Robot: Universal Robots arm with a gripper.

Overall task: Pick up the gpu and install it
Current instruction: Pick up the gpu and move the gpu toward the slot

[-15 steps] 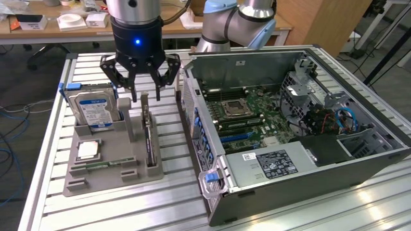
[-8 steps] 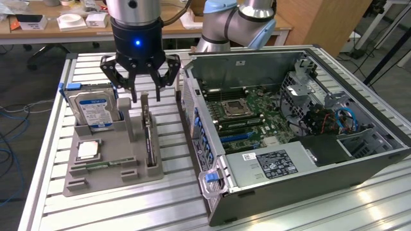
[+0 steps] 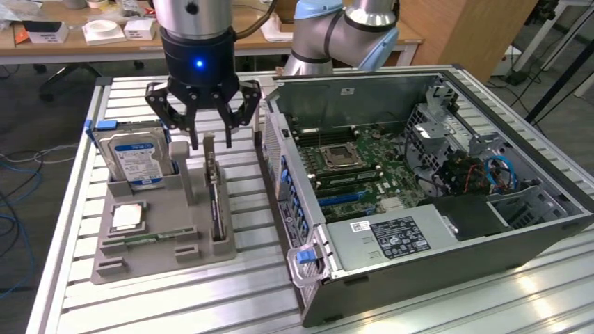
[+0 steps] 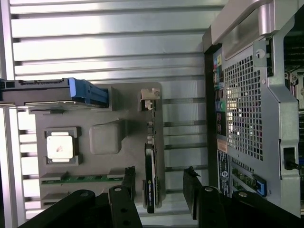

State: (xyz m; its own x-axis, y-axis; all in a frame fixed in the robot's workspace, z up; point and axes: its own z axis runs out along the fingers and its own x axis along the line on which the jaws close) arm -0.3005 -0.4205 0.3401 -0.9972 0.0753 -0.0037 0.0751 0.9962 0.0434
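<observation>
Black gripper (image 3: 206, 136), jaws wide, over thin black gpu card (image 3: 215, 202) upright in grey plastic tray (image 3: 139, 261). Nothing grasped yet; install into open metal computer case (image 3: 446, 285) undone.

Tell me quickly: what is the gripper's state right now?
Gripper: open, holding nothing, hovering just above the gpu standing on edge in the grey tray.

Ribbed bare alu. is seen on the table (image 3: 186, 306), semi-gloss w/ glare. Matt grey plastic is used for the tray (image 3: 163, 257). A black cooler w/ slight sheen is shown on the gpu (image 4: 150, 175). The case (image 3: 446, 278) is finished in dark matt sheet metal, rear grille (image 4: 242, 109) bare & perforated.
</observation>
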